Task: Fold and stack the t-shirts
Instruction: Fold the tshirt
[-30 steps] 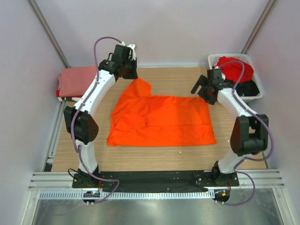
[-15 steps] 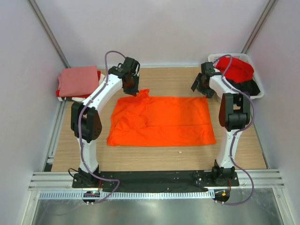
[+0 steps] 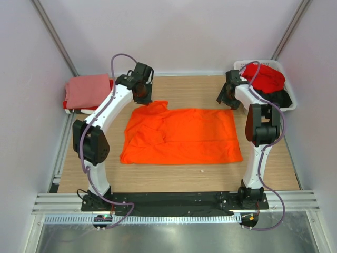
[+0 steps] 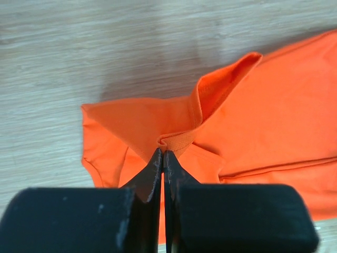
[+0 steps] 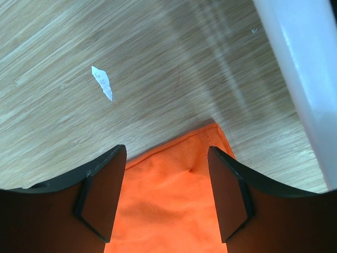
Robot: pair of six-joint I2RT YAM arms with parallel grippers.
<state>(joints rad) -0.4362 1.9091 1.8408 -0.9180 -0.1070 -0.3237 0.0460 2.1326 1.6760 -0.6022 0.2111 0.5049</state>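
Observation:
The bright orange t-shirt [image 3: 181, 136] lies spread across the middle of the wooden table. My left gripper [image 3: 143, 95] is at its far left corner, shut on a pinched fold of the orange collar edge [image 4: 176, 141], and that part is slightly lifted. My right gripper [image 3: 227, 98] hovers at the far right corner. In the right wrist view its jaws stand open on either side of the orange hem corner [image 5: 205, 138], with cloth between the fingers [image 5: 108, 179] but not clamped. A salmon-pink t-shirt [image 3: 87, 90] lies folded at the far left.
A white slatted basket [image 3: 238, 65] at the far right holds a red t-shirt [image 3: 266, 76] and a black one [image 3: 283, 99], close beside my right gripper. A white scrap [image 5: 102, 83] lies on the wood. The basket's white wall [image 5: 300, 74] borders the right wrist view.
My left gripper lowered the raised orange corner toward the table and shifted slightly left. My right arm straightened, brought its gripper over the far right corner, and its jaws narrowed.

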